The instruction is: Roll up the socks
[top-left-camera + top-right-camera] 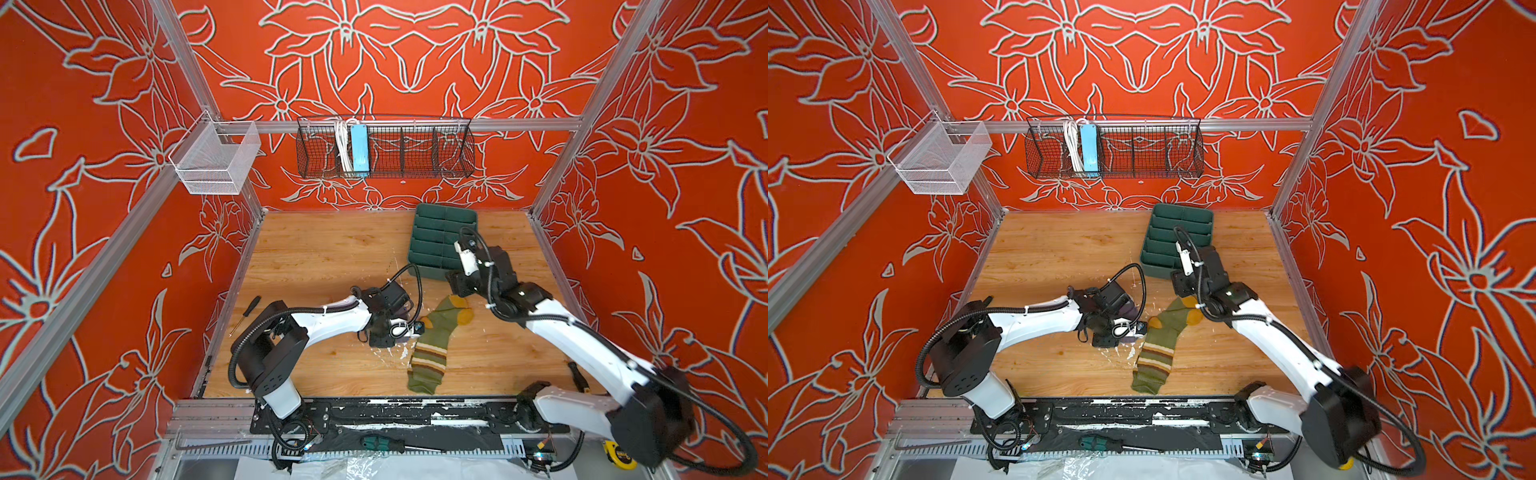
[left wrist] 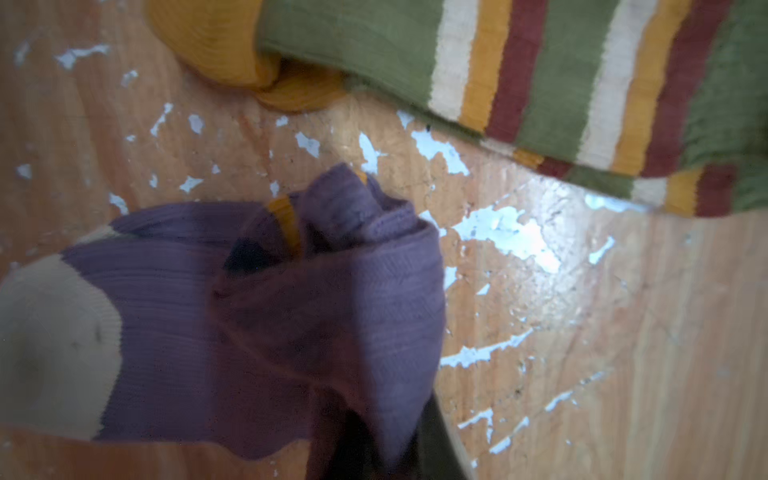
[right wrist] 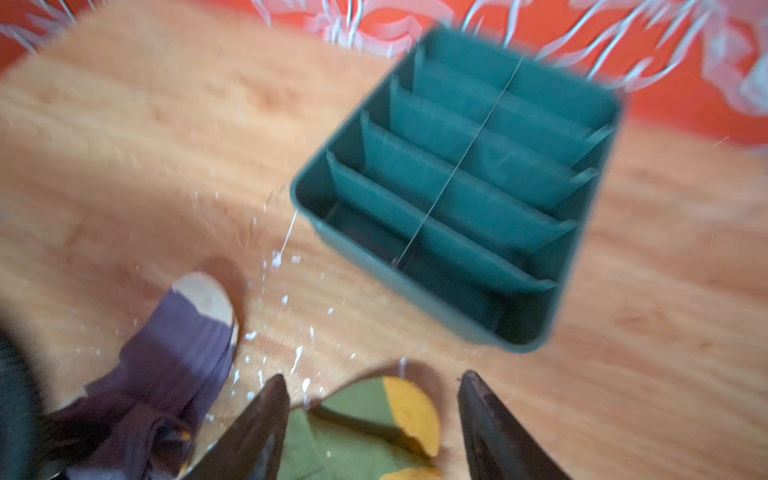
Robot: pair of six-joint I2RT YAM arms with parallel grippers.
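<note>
Wooden table (image 1: pixel 324 257) inside a frame with red floral walls. The veneer is chipped white around the middle.

- Olive sock (image 1: pixel 430 349): lies flat, right of centre. Cuff is near the table's front edge, with brown/cream/mustard stripes on the leg. The foot bends toward the back right corner, mustard toe furthest back.
- Purple sock (image 2: pixel 249 316): just left of the olive sock's foot and apart from it, bunched into a wad. Cream toe sticks out and throws a shadow on the wood in the right wrist view. Can't tell whether the toe touches the surface.
- Left gripper (image 1: pixel 417 327): clenched on the bunched end of the purple sock. Fingers are mostly buried in fabric in the left wrist view.
- Right gripper (image 3: pixel 372 376): released, jaws wide apart. It hovers over the olive sock's mustard toe, and the toe shows between the two fingers. No contact visible.
- Dark green divider tray (image 1: pixel 436 226): near the table's back edge, right of centre. The right arm overlaps its near corner in both top views.
- Screwdriver (image 1: pixel 249 309): by the table's left edge.
- Black wire basket (image 1: pixel 415 151): on the back wall, holding a blue power strip (image 1: pixel 358 147).
</note>
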